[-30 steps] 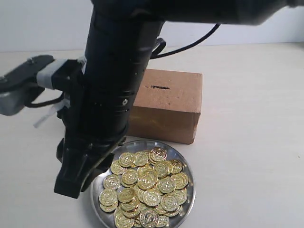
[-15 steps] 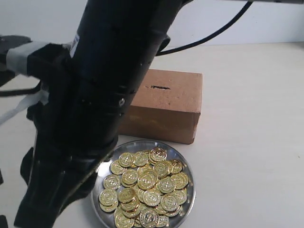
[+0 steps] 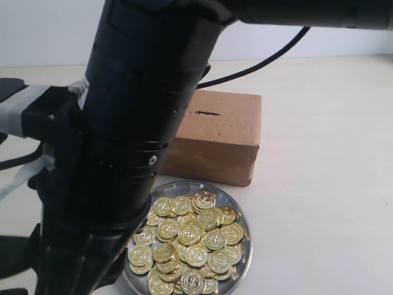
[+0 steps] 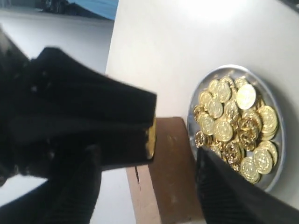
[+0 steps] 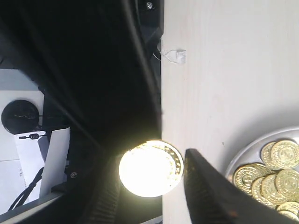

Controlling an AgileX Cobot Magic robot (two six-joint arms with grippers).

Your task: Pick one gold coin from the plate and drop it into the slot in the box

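Note:
My right gripper (image 5: 149, 161) is shut on one bright gold coin (image 5: 150, 168), off the silver plate (image 5: 247, 156). The left wrist view sees that coin (image 4: 150, 135) edge-on in black jaws above the brown cardboard box (image 4: 170, 186), near the dark slot (image 4: 137, 176). My left gripper (image 4: 147, 158) is open, its fingers (image 4: 219, 186) wide apart and empty. In the exterior view the box (image 3: 215, 132) with its slot (image 3: 207, 113) stands behind the plate (image 3: 248, 246), which holds several gold coins (image 3: 190, 239). Both grippers are partly hidden there.
A thick black arm (image 3: 129, 141) fills the left half of the exterior view and covers the plate's left rim. A grey taped mount (image 3: 21, 114) sticks out at the far left. A cable (image 3: 264, 58) runs above the box.
The big black arm has swung down and left, closer to the camera. Its gripper tip, seen beside the plate a second ago, has gone below the frame's edge.

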